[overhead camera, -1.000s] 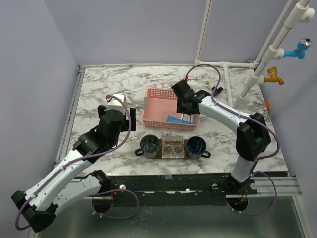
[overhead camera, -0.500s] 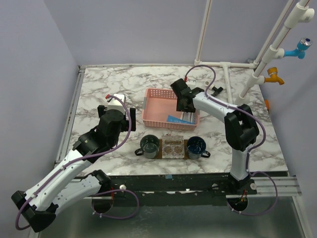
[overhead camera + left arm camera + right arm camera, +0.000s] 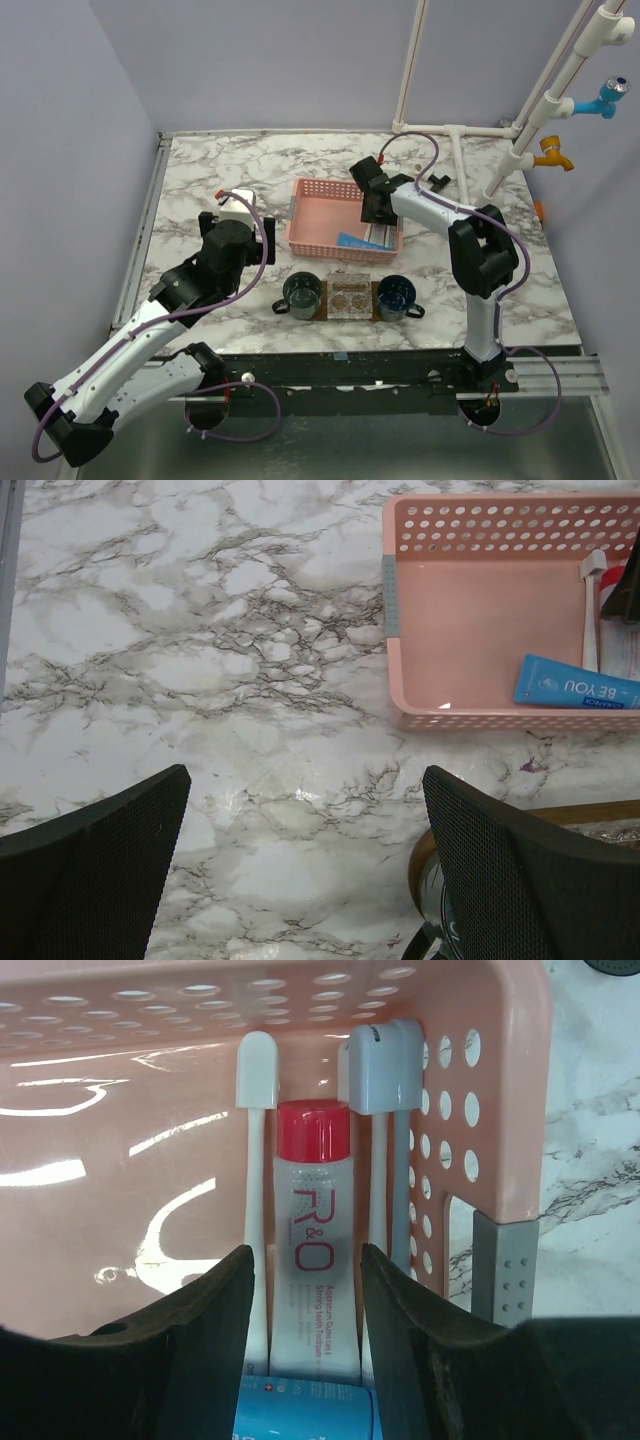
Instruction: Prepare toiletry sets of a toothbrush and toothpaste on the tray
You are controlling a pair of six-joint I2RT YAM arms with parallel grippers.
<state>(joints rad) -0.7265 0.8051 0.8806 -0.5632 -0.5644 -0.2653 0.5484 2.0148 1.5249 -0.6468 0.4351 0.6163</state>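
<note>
Right wrist: three toothbrushes (image 3: 255, 1070), two tubes (image 3: 312, 1210) in basket (image 3: 500, 1110), right end effector (image 3: 305, 1270) apart.

The bench (image 3: 240, 170) is white marble with grey veins. A pink mesh basket (image 3: 322, 212) sits about mid-bench, a little toward the right. A blue tube (image 3: 352, 241) lies flat inside it against the near wall, printed in white lettering. Close to the near edge, around its middle, stand two dark teal mugs, the left mug (image 3: 301, 293) and the right mug (image 3: 396, 296), with a clear patterned block (image 3: 350, 296) between them. A white pipe frame (image 3: 455, 140) rises at the far right corner, carrying a blue tap (image 3: 606, 97) and an orange tap (image 3: 553, 154). A small black item (image 3: 438, 181) lies by the pipes.
</note>
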